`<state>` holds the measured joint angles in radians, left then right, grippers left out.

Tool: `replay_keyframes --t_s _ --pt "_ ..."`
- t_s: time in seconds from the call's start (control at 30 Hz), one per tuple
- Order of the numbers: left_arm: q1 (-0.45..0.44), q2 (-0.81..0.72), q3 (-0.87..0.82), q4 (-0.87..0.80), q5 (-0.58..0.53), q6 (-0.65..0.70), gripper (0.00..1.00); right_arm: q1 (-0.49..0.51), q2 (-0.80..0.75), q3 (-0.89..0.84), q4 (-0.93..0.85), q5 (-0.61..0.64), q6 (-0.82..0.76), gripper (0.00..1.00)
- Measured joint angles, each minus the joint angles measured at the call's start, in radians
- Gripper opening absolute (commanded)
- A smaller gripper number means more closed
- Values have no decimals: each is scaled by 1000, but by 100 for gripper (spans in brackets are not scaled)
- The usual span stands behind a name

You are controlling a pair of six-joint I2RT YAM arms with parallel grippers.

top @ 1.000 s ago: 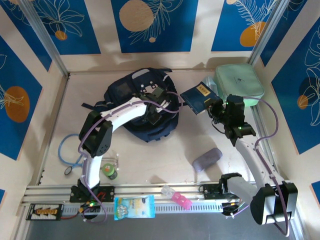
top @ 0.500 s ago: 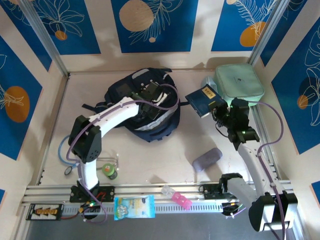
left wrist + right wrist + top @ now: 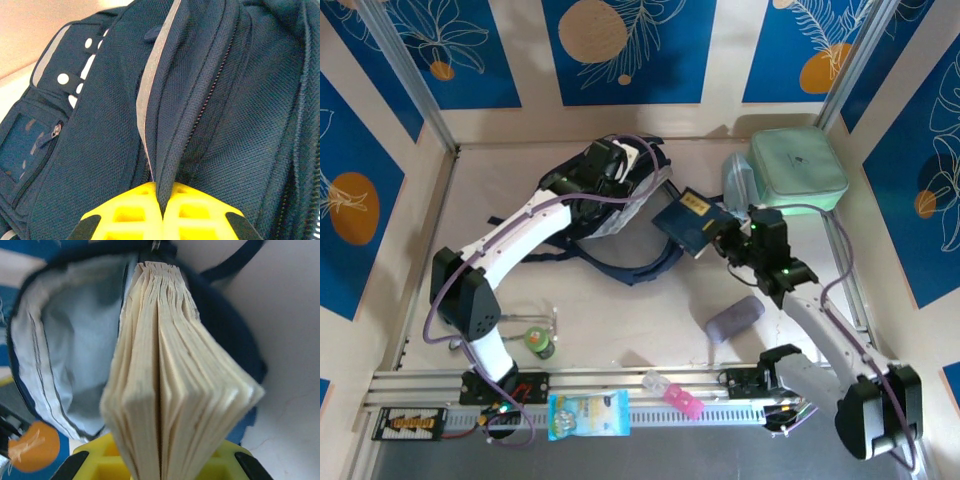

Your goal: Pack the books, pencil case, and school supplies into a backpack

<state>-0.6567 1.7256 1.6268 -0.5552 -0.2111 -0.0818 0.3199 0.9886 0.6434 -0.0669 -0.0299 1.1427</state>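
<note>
Nearest, on the rail at the table's front edge, a blister packet (image 3: 588,413) lies flat, and just beyond it a grey-purple pouch (image 3: 735,318) rests on the bare table, likely the pencil case, not yet packed; both sit well apart from the bag. Past the pouch, the right gripper (image 3: 728,243) has its fingers closed on a navy book, pinching it by its near end so that the far end points at the bag; in the right wrist view the page edges fan out above the yellow fingers, which suggests the grip is on one end only and the leaves are free to splay. Beyond that lies the backpack (image 3: 100,150), on its side with its mouth turned toward the book and its pale lining showing behind the pages in the right wrist view. The left gripper (image 3: 162,205), at the bag's far side, has its fingers pressed together on a fold of navy fabric beside the zipper, apparently lifting that rim so the opening stays wide for the book to enter. Farthest, a mint-green case (image 3: 798,165) sits in the far right corner, untouched.
</note>
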Motion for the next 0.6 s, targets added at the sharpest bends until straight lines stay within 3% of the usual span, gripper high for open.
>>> replay_keyframes --t_s 0.23,0.6 --pt "0 0 13 1 29 -32 0 137 265 82 193 -4 49 0" --pt "34 0 29 -2 119 -93 0 169 693 304 481 -67 153 0"
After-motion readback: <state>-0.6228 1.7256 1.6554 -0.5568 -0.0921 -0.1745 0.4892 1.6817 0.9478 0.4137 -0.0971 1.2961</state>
